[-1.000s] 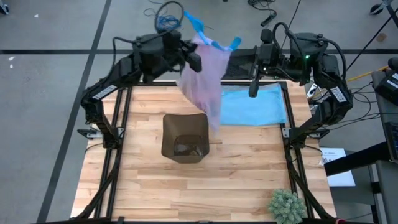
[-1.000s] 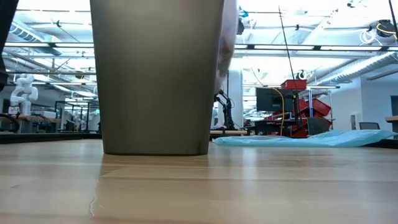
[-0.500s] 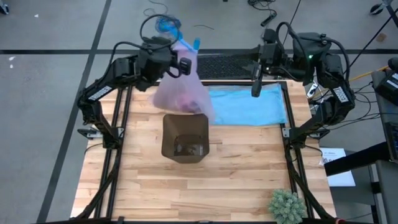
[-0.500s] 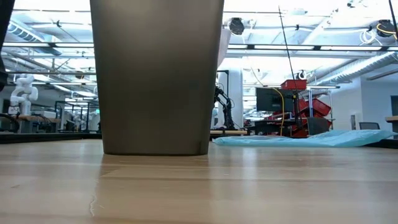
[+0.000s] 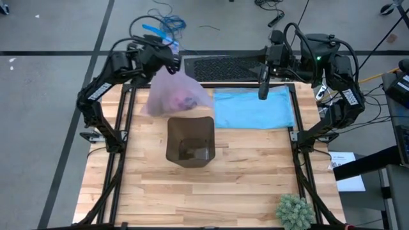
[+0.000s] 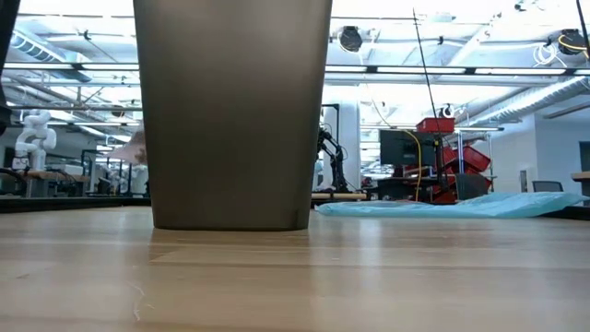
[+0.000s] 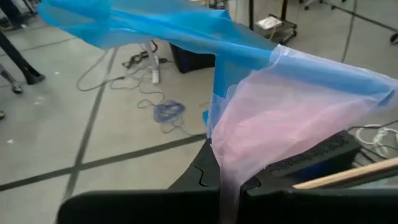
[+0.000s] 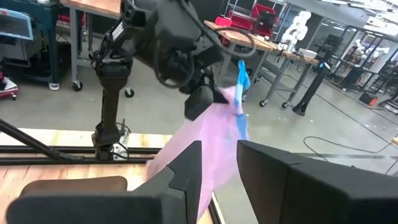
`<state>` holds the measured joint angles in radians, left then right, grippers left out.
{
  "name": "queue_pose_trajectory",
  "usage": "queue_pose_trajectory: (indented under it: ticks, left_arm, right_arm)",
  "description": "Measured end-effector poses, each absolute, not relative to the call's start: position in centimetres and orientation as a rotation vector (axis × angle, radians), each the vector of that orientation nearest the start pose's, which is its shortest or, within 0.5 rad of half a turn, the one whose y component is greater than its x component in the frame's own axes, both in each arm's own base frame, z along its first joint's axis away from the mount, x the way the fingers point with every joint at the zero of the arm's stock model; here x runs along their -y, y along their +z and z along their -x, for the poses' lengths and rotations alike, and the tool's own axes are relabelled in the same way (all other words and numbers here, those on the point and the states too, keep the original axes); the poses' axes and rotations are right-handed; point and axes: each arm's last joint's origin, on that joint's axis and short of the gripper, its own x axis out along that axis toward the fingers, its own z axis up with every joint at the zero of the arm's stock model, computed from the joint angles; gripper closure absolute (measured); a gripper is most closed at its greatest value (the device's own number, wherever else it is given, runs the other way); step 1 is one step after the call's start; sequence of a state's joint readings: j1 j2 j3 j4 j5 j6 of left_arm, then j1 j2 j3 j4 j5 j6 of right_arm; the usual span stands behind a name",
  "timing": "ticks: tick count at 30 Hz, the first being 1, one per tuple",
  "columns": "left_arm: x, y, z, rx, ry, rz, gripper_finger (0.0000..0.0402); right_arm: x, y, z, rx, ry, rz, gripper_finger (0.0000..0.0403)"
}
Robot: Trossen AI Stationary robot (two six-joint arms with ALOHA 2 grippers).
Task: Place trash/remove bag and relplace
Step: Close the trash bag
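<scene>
Taking the bin [image 5: 190,140] at mid-table as the landmark: to its far-left the left gripper [image 5: 171,56] is clamped on the blue-edged neck of the bag [image 5: 174,96], the pinch plain in the left wrist view, plastic squeezed between its fingers [image 7: 205,171]; the lavender-pink bag hangs from that grip and bulges over the table's far-left part, its lower edge close to the bin's far rim, though whether it touches cannot be told; darker lumps inside it look like trash, too vague to count.

The relation the next move turns on: the bag's long axis runs from the neck in the gripper down and toward the bin, so the load lies on the bin side of the left gripper; this arm is much the nearer, and setting the bag down away from the bin looks like its job.

Inside the bin only the bare brown floor shows; it is empty.

To the bin's far-right a light blue plastic bag [image 5: 253,109] lies flat on the table; above its far edge the right gripper [image 5: 262,89] waits with jaws partly apart, holding nothing.

Counts: one bin, one lavender bag, one blue bag, two grippers, one green plant [image 5: 294,211] at the near-right corner.
</scene>
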<state>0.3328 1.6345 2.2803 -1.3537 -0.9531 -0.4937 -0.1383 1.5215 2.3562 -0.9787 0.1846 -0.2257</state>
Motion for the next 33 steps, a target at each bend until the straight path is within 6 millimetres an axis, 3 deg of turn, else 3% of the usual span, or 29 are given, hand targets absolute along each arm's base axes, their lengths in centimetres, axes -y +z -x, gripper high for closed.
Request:
queue_pose_trajectory:
  ticks: [5,10,14,21,26,33]
  left_arm:
    - [-10.6,51.5,-22.3,-0.391,1.375,0.163,0.0401]
    - [-10.2,50.7,-22.0,-0.475,1.372,0.164,0.0401]
    - [-10.4,48.8,-23.1,-0.577,1.362,0.232,0.0402]
    - [-11.0,43.1,-26.1,-0.848,1.25,0.324,0.0395]
    - [-11.1,40.2,-27.3,-0.958,1.169,0.391,0.035]
    - [-11.1,40.8,-27.3,-0.92,1.15,0.414,0.0266]
  right_arm:
    - [3.6,57.5,-21.9,-0.181,-0.304,0.222,0.0309]
    - [3.6,57.4,-21.9,-0.19,-0.302,0.219,0.0309]
    - [3.6,57.4,-22.0,-0.191,-0.301,0.219,0.0309]
    - [3.6,57.4,-22.0,-0.191,-0.3,0.209,0.0309]
    - [3.6,57.4,-21.9,-0.191,-0.301,0.197,0.0309]
    - [3.6,57.4,-21.9,-0.19,-0.302,0.197,0.0296]
